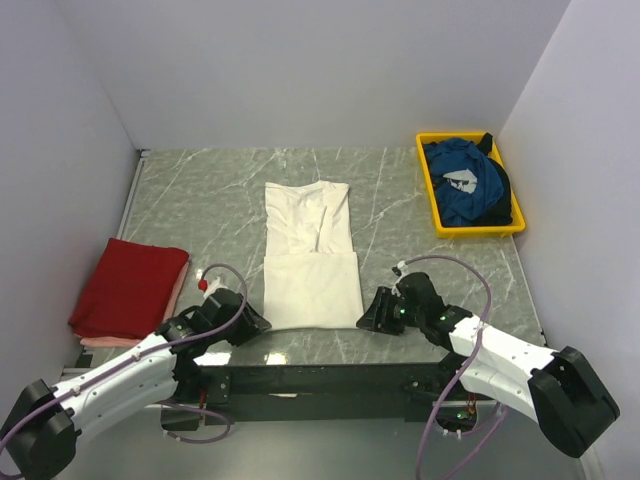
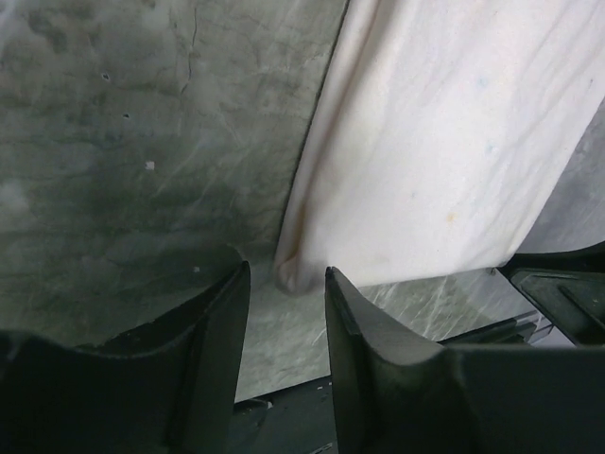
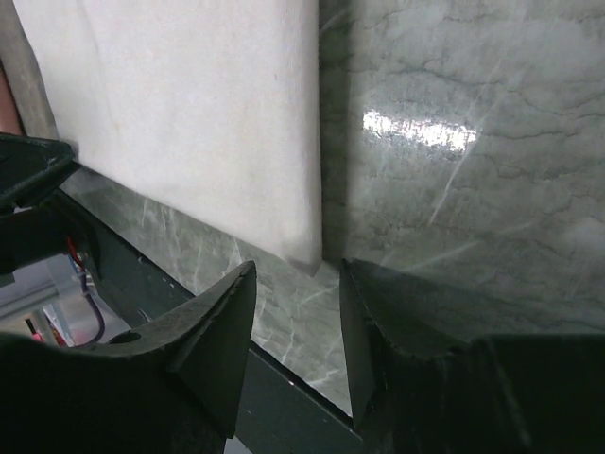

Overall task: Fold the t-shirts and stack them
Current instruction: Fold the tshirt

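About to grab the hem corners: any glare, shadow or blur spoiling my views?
Right wrist: a bright glare patch on the table, dark shadow along the cream t-shirt edge. Left wrist: dim, foreground soft, shirt corner clear. Top external: even light, sharp.

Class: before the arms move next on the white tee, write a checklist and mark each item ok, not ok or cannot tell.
1. Left gripper jaws open: ok.
2. Right gripper jaws open: ok.
3. White tee, near corners between the jaws' tips: ok.
4. Corners gripped: not ok.
5. Red tee folded aside: ok.
6. Blue tee folded: not ok, bunched in tray.
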{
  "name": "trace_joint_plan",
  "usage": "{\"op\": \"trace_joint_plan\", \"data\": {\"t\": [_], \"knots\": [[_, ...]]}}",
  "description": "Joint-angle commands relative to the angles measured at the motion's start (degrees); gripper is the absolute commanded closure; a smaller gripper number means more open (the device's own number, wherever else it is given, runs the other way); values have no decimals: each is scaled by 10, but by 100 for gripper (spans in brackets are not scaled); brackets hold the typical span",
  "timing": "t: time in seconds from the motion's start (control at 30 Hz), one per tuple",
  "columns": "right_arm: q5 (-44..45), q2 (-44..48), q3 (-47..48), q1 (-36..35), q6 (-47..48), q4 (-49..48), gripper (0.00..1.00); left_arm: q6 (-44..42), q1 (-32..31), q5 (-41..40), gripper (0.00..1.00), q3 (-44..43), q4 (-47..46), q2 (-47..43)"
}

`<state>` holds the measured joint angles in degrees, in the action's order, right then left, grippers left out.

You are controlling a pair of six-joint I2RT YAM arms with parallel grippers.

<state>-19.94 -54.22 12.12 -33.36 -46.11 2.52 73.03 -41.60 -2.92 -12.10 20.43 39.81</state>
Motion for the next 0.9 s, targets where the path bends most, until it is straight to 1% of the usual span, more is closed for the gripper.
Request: {"op": "trace_joint_plan", "data": {"t": [0.0, 0.07, 0.13, 0.27, 0.43, 0.47, 0.53, 0.57, 0.6, 0.63, 0.67, 0.7, 0.73, 0.77, 0.87], "knots": [[28, -7, -11, -6, -14, -24, 52, 39, -16, -33, 57, 8, 13, -4], [27, -12, -16, -6, -18, -23, 52, 43, -22, -33, 57, 13, -1, 1], [27, -19, -19, -6, -22, -49, 53, 47, -25, -33, 58, 15, -11, 11], [27, -33, -24, -6, -28, -64, 56, 55, -33, -49, 61, 13, -12, 32], [25, -40, -29, -7, -32, -81, 62, 59, -34, -54, 73, 16, -19, 28], [23, -43, -29, -6, -33, -84, 66, 58, -35, -55, 78, 16, -20, 28], [20, -46, -30, -6, -36, -92, 71, 54, -36, -53, 83, 15, -26, 29], [15, -48, -29, -6, -37, -95, 76, 52, -35, -51, 89, 15, -28, 29], [13, -47, -29, -7, -38, -97, 79, 51, -36, -51, 92, 12, -28, 27], [13, -43, -28, -7, -38, -96, 86, 48, -36, -51, 96, 9, -21, 26], [13, -40, -26, -7, -37, -92, 89, 47, -36, -51, 99, 8, -19, 25], [14, -35, -24, -7, -35, -87, 92, 44, -37, -50, 99, 4, -15, 19], [14, -25, -24, -7, -33, -75, 99, 40, -37, -50, 99, 2, -12, 14], [14, -18, -24, -7, -30, -68, 100, 38, -37, -49, 99, 1, -1, 10], [10, 18, -25, -7, -19, -37, 100, 26, -40, -41, 99, -6, 20, -13]]}}
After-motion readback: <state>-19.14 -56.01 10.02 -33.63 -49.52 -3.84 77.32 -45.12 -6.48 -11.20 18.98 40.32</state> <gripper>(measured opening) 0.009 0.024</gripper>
